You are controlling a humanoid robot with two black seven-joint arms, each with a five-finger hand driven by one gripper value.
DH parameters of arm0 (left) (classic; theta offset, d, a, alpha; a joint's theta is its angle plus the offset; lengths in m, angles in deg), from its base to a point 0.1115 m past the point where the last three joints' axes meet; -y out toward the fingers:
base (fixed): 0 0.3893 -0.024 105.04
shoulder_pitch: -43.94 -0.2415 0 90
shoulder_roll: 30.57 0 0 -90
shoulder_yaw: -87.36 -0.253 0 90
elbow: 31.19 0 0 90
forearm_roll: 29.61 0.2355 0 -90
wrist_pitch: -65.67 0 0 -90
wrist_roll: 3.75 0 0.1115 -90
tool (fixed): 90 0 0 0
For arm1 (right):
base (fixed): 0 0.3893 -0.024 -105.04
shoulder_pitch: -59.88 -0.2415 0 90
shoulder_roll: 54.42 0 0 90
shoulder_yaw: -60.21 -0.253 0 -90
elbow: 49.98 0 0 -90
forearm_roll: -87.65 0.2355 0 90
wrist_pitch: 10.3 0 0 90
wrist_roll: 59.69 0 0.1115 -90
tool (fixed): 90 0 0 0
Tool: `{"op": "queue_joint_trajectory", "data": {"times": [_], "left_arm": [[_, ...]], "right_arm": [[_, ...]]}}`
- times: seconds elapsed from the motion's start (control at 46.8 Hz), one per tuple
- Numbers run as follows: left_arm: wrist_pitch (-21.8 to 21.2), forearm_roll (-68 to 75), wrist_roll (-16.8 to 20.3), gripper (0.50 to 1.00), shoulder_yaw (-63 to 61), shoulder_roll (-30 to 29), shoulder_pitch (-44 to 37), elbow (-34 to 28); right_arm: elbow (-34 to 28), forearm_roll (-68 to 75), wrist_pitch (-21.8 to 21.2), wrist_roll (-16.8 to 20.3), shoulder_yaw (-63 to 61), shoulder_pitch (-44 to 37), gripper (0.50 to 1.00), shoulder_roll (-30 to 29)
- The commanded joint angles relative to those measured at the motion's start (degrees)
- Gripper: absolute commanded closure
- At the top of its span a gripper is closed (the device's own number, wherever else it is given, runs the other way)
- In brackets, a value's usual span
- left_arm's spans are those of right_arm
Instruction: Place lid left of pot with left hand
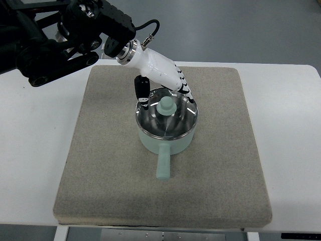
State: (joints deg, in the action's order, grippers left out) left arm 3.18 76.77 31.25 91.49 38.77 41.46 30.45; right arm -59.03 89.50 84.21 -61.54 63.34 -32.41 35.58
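A mint green pot [173, 144] stands on the grey mat [100, 150] with its handle [163, 163] pointing toward the near edge. A glass lid [150, 121] with a mint knob [164, 107] sits on the pot. My left hand [166, 99], white with black finger joints, reaches in from the upper left and is over the far edge of the lid. Its thumb [142, 92] is to the left of the knob and its fingers [185, 91] to the right, spread apart and not closed on the knob. The right hand is out of view.
The mat lies on a white table [30, 150]. The black left arm [60, 35] crosses the upper left corner. Bare mat [103, 125] shows to the left of the pot.
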Motion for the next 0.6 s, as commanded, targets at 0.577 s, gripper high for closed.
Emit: {"op": "queue_joint_trajectory", "data": {"times": [0.577], "left_arm": [[-2.81,-0.29,0.0,0.514,0.09,0.88,-0.43,-2.58]], "right_arm": [[0.0,0.0,-0.03,0.0,-0.05,0.0,0.579,0.0]]}}
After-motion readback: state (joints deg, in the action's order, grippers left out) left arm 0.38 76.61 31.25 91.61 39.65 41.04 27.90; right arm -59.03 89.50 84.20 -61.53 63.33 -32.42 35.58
